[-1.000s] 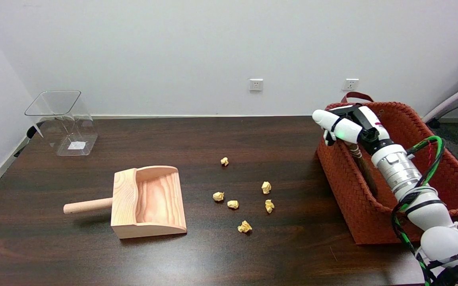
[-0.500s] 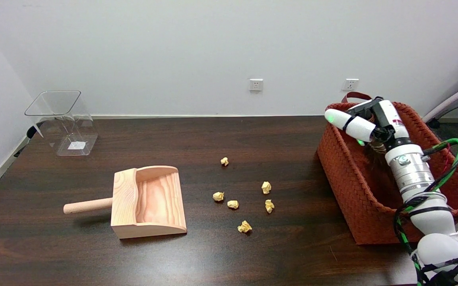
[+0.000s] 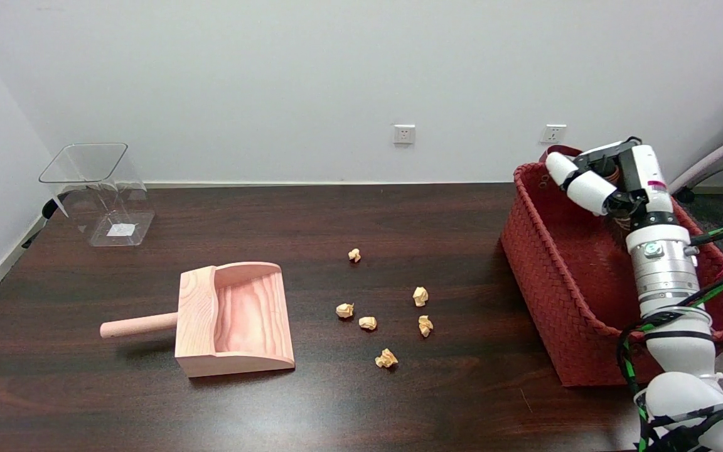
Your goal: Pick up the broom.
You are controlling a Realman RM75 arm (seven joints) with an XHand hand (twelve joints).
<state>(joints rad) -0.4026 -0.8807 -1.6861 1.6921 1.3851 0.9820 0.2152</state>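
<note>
Hand (image 3: 606, 179) hangs over the far end of the red basket (image 3: 550, 263) at the table's (image 3: 399, 408) right; fingers curled inward, but whether they grasp anything I cannot tell; broom hidden, at most a brownish bit beneath the palm. Dustpan (image 3: 233, 320) lies left of centre, paper scraps (image 3: 386, 314) between it and the basket; clear bin (image 3: 101, 191) far left.
</note>
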